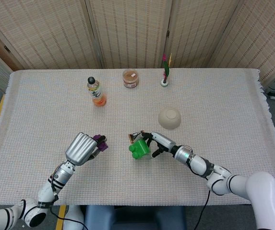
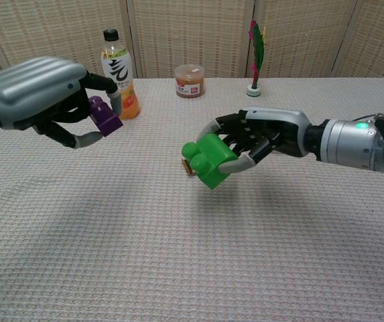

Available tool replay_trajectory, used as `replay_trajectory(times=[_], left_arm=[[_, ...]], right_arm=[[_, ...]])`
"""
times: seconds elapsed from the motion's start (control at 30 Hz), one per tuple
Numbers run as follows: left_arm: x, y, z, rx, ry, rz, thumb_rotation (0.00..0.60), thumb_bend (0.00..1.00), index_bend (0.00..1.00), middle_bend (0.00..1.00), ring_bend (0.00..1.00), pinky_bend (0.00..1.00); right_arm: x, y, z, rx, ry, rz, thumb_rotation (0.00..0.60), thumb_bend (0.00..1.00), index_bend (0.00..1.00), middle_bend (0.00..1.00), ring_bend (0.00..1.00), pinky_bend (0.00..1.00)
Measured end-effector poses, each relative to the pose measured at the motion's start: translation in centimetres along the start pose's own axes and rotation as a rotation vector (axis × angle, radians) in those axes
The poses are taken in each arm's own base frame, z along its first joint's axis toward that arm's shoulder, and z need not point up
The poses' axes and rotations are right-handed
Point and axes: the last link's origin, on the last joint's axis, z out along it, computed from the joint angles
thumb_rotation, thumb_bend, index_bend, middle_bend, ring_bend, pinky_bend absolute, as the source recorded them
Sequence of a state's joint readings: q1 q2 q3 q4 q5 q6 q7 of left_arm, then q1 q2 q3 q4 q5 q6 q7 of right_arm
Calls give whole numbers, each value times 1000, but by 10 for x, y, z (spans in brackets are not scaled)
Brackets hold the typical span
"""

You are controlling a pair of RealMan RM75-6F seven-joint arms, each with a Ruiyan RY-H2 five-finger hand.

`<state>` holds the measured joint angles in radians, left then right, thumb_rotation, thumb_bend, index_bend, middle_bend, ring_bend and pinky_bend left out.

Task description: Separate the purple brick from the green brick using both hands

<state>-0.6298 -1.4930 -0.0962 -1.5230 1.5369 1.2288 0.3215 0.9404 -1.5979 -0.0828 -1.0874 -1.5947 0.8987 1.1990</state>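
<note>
Two bricks, apart above worktop (image 2: 178,255): purple brick (image 2: 104,115) gripped in left hand (image 2: 44,100), green brick (image 2: 208,159) gripped in right hand (image 2: 255,137). Probably light, rigid, smooth plastic; best held across flat sides, clear of studs.

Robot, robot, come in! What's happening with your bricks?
Left hand holds purple brick. Right hand holds green brick. Bricks apart. Nothing between.

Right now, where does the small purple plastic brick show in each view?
Head view: small purple plastic brick lower left, held in the left hand.
Chest view: upper left, in the same hand.
Shared landmark: orange drink bottle behind it.
</note>
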Motion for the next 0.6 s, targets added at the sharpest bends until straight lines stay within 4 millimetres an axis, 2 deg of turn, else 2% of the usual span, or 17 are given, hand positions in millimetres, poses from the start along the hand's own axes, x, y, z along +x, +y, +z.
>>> replay_trajectory(times=[0.13,0.27,0.47,0.6], left_arm=[[-12,-8,-4,20,-16,-47,600,406,779,1000,1000,1000],[-28,-19,-8,42,-23,-95,600,406,778,1000,1000,1000],[-51,-31,-12,60,-23,-162,600,406,778,1000,1000,1000],[-65,-34,-15,67,-41,-192,600,406,776,1000,1000,1000]], right_arm=[[6,1,-17,-67,1,-154,600,305,683,275,279,369],[12,1,-41,-138,10,-277,600,304,685,275,270,364],[23,1,-72,-236,50,-350,600,304,685,275,258,355],[30,-2,-82,-265,68,-385,600,304,685,271,245,335]])
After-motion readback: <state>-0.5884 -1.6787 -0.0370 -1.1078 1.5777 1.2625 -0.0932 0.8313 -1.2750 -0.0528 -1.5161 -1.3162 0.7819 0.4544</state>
